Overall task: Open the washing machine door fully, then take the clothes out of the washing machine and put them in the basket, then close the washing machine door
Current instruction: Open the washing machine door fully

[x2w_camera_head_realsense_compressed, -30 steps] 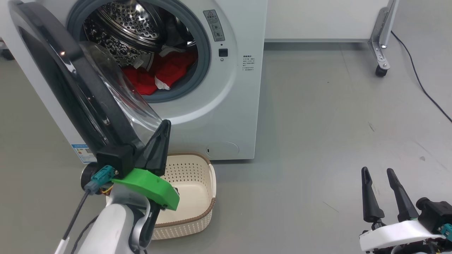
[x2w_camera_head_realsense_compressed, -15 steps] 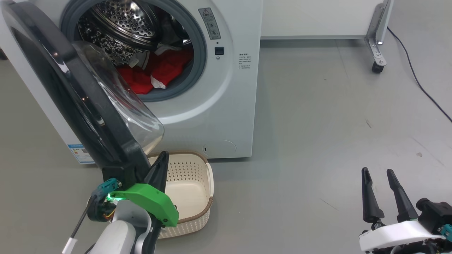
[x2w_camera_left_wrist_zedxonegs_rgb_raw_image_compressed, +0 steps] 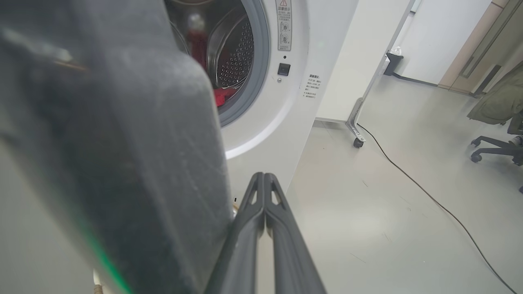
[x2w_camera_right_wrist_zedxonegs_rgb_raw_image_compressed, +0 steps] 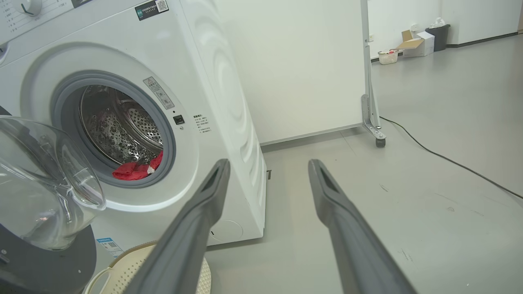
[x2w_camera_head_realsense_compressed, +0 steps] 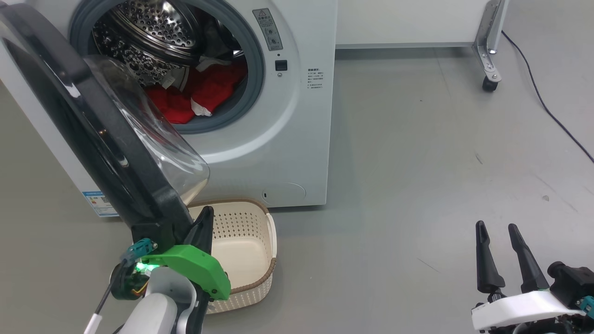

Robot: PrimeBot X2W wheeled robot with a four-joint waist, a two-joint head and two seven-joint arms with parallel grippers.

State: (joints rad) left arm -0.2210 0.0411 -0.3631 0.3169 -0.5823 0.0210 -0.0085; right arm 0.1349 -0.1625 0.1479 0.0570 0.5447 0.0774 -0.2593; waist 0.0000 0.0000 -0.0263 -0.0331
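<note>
Now L hand (x2w_camera_head_realsense_compressed: pixel 207 214) pinched empty by door (x2w_camera_head_realsense_compressed: pixel 116 153) edge; R hand (x2w_camera_head_realsense_compressed: pixel 495 226) spread, empty, over floor (x2w_camera_head_realsense_compressed: pixel 417 162).

The right gripper (x2w_camera_right_wrist_zedxonegs_rgb_raw_image_compressed: pixel 268 163) is pointing toward the washing machine (x2w_camera_right_wrist_zedxonegs_rgb_raw_image_compressed: pixel 212 81), its two fingers spread wide. The clothes (x2w_camera_right_wrist_zedxonegs_rgb_raw_image_compressed: pixel 137 169) are lying at the drum's (x2w_camera_right_wrist_zedxonegs_rgb_raw_image_compressed: pixel 110 126) front edge. The washing machine door (x2w_camera_right_wrist_zedxonegs_rgb_raw_image_compressed: pixel 45 183) is standing open, just beside the basket (x2w_camera_right_wrist_zedxonegs_rgb_raw_image_compressed: pixel 122 265).

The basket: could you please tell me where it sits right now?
In the head view, the basket stands on the floor at lower left, in front of the washing machine, beside the left claw and the open washing machine door.
</note>
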